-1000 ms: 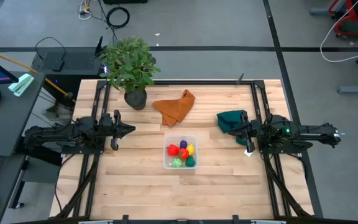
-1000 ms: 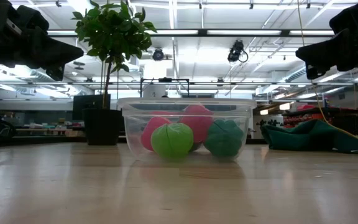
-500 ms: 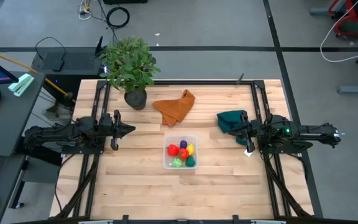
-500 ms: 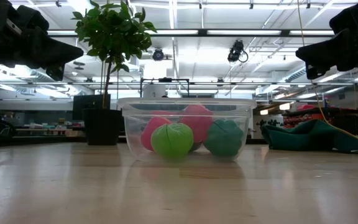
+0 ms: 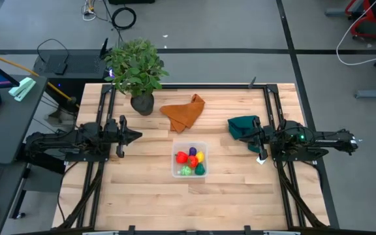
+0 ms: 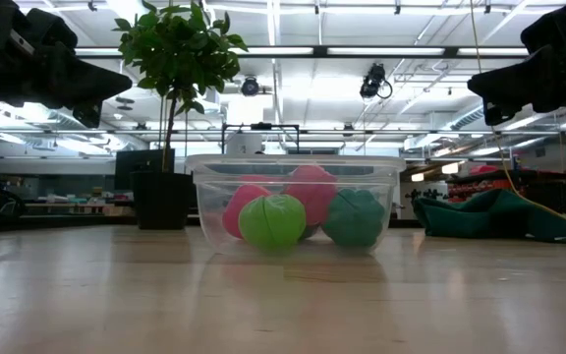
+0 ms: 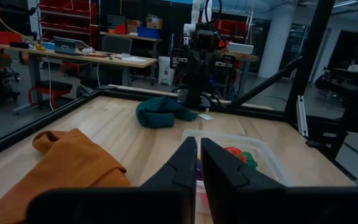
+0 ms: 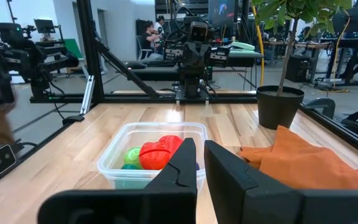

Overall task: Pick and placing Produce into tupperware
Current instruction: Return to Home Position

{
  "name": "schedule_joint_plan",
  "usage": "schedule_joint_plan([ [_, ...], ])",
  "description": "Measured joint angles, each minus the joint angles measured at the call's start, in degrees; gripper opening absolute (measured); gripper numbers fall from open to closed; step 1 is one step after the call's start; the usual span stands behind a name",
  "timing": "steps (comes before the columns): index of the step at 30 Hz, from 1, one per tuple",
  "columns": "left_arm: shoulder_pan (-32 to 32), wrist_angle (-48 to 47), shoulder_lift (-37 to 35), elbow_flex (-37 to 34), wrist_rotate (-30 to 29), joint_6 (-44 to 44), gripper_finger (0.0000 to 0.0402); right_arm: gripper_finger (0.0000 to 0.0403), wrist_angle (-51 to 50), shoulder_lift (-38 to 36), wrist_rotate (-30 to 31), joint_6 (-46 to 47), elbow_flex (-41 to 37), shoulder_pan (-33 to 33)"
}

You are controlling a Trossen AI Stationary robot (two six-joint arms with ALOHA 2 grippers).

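Overhead and table-level views of the work table (image 5: 142,189). The clear box (image 5: 189,143) sits just below the centre of the overhead frame, with all six pieces of toy produce inside it: two red (image 5: 182,156), one purple (image 5: 192,151), one yellow (image 5: 200,156) and two green (image 5: 187,170). In the level view, a light green piece (image 6: 272,222) and a darker green piece (image 6: 354,218) lie against the near wall of the box, with a red one behind them.

The left gripper (image 5: 138,136) hangs at centre left and the right gripper (image 5: 245,139) at centre right. Each is raised above the table, points toward the box, and is well apart from it. In the wrist views, each gripper's fingers lie together with only a thin slit between them, holding nothing.

A potted plant (image 5: 136,68) stands at upper left of the table. An orange cloth (image 5: 185,111) lies above the box, and a dark green cloth (image 5: 241,126) lies just beside the right gripper.
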Motion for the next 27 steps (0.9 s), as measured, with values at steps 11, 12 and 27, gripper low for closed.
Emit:
schedule_joint_plan([
  [11, 0.0, 0.0, 0.0, 0.0, 0.0, 0.0, 0.0034, 0.0001, 0.0, 0.0, 0.0, 0.0, 0.0, 0.0],
  [12, 0.0, 0.0, 0.0, 0.0, 0.0, 0.0, 0.0036, 0.0001, 0.0, 0.0, 0.0, 0.0, 0.0, 0.0],
  [27, 0.0, 0.0, 0.0, 0.0, 0.0, 0.0, 0.0021, 0.0001, 0.0, 0.0, 0.0, 0.0, 0.0, 0.0],
])
